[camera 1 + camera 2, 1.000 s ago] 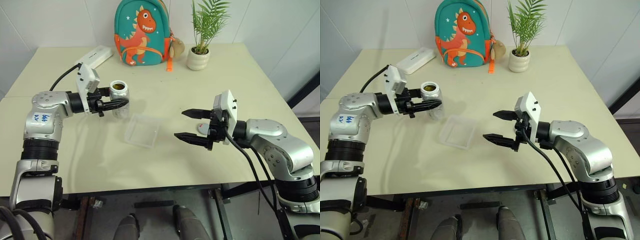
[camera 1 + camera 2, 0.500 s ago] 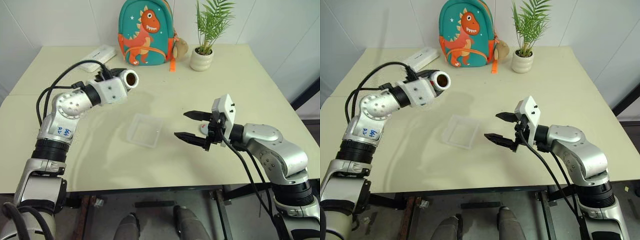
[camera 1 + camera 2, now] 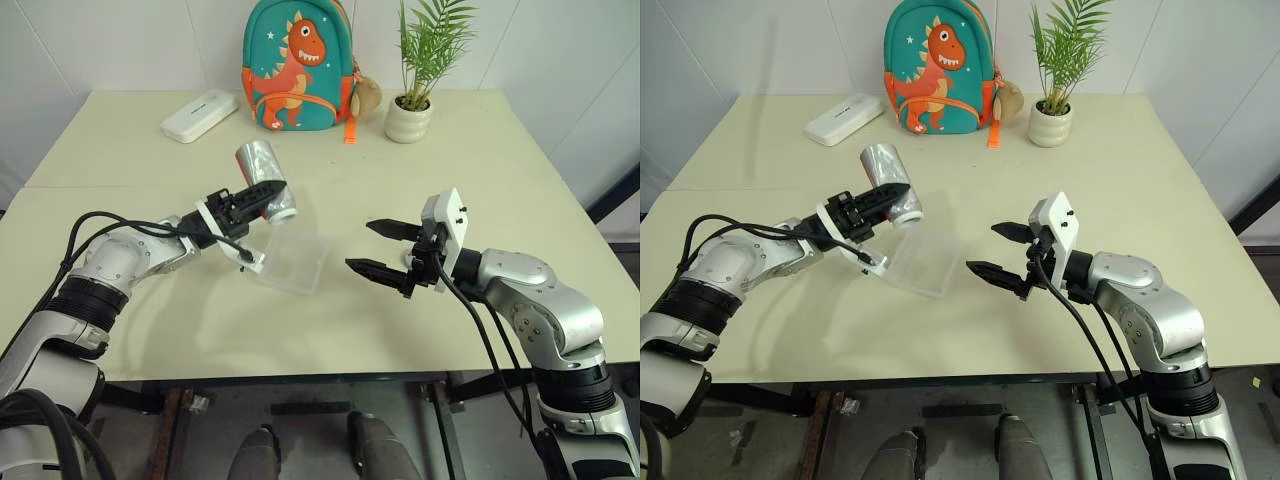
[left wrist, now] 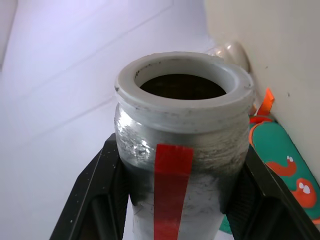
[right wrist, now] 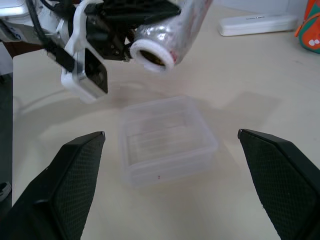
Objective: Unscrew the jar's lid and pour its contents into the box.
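Two grippers over the cream table [image 3: 480,150]: the right gripper [image 3: 385,250], at 3 o'clock of the clear box [image 3: 295,258], stands spread and empty; the left gripper [image 3: 243,201] pinches the silvery jar [image 3: 264,178], tipped mouth-down above the box's 10 o'clock corner.

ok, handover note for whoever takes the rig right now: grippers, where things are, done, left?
Left gripper: shut on the jar, held tipped with its open mouth angled down over the box.
Right gripper: open, empty, hovering to the right of the box.
Box: on the table, between the two grippers; nothing visibly in it yet.
Lid: already off the jar; something small and round lies behind the right gripper, but I cannot tell if that is it.
Done: unscrewing, jar brought over the box.
Left: tip further so the contents drop in.
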